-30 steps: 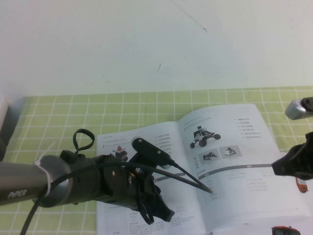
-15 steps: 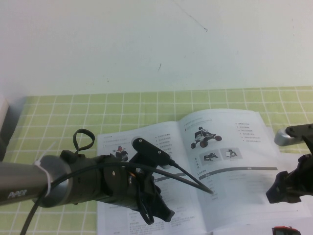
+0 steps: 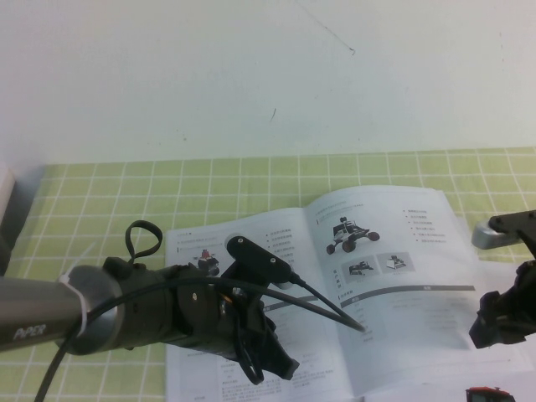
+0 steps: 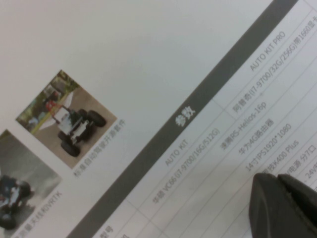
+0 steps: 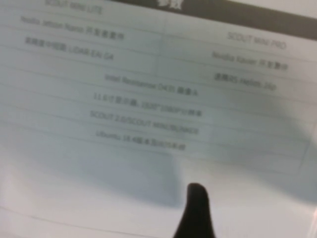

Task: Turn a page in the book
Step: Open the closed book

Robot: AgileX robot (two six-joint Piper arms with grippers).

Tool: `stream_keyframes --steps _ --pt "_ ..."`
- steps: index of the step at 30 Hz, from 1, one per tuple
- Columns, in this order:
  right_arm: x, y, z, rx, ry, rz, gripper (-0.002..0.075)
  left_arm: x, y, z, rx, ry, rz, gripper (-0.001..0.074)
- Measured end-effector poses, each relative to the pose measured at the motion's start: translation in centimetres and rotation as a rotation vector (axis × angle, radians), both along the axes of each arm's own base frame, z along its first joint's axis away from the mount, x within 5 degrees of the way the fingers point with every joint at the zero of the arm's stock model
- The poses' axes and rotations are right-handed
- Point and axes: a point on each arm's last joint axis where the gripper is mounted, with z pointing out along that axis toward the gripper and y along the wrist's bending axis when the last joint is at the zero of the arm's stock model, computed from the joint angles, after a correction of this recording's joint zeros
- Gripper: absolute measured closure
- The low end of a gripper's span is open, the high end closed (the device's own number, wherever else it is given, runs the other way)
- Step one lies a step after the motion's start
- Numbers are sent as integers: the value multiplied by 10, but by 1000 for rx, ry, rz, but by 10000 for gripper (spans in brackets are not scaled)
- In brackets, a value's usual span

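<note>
The book (image 3: 285,251) lies open on the green grid mat (image 3: 100,209). Its right-hand page (image 3: 394,293) shows a black-and-white rover (image 3: 352,233), two small photos and a grey-barred table. My left gripper (image 3: 270,358) is shut and empty, and rests on the left-hand page. In the left wrist view its fingertips (image 4: 277,198) touch the printed table beside a grey bar (image 4: 188,116). My right gripper (image 3: 501,325) is open, low over the right page's outer edge. The right wrist view shows one fingertip (image 5: 196,198) just above the printed table (image 5: 148,99); the other finger is out of view.
A separate white sheet with a red-orange picture (image 3: 490,392) lies at the front right, just under the book's corner. A grey object (image 3: 7,209) stands at the far left edge. My left arm (image 3: 50,316) and its cables cover the front left of the book.
My right gripper has dropped from higher over the page's right edge toward the front, then shifted slightly right. The left arm has not moved, but the book's right-hand page has shifted a little.
</note>
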Motion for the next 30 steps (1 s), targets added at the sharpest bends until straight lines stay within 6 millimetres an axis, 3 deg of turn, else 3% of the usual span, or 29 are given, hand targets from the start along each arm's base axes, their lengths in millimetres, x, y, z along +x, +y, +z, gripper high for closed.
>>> stream_keyframes --steps 6,13,19,30 --pt "0 -4 1 -30 38 -17 202 0 0 0 -1 0 2 738" --pt "4 -1 -17 -1 108 -49 203 0 0 0 -1 0 2 738" --pt "6 3 -17 47 97 -38 220 0 0 0 -1 2 4 738" --pt "10 9 -18 121 72 -43 449 0 0 0 2 -2 0 738"
